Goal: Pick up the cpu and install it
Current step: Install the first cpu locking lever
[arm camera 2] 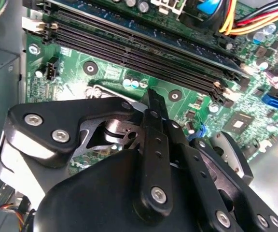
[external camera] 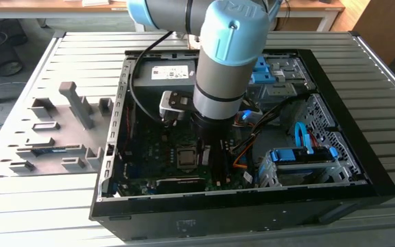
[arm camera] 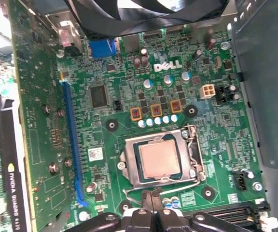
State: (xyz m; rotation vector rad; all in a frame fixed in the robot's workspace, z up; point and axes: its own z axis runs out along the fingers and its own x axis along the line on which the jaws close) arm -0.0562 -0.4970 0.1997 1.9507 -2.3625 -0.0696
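While you look at the exterior view, count one black open-sided computer case (external camera: pixel 252 206) lying on the ribbed grey metal worktop (external camera: pixel 74 43), with one grey and light-blue robot arm (external camera: pixel 225 67) reaching down into it. One grey fixture plate with raised blocks (external camera: pixel 53 134) sits on the worktop toward the exterior view's left, just beside the case wall. Inside the case, the arm fills the middle; one blue-trimmed drive cage (external camera: pixel 304 159) stands toward the exterior view's right, well apart from the arm.

Turn to the second wrist view and you see the black end effector (arm camera 2: pixel 151 96) with its two fingers pressed together to a narrow tip, nothing between them. It hangs over the green motherboard (arm camera 2: pixel 105 72), near four long black memory slots (arm camera 2: pixel 144 48) that run side by side.

Move to the first wrist view: one small flat square silver-grey cpu (arm camera: pixel 159 159) lies seated in one dark square metal socket frame (arm camera: pixel 129 166), framed on all four sides. The end effector's tips (arm camera: pixel 151 198) sit just beside the socket's edge, apart from the cpu. One long blue expansion slot (arm camera: pixel 71 140) and one black graphics card (arm camera: pixel 11 179) border that side of the board; four round mounting holes ring the socket.
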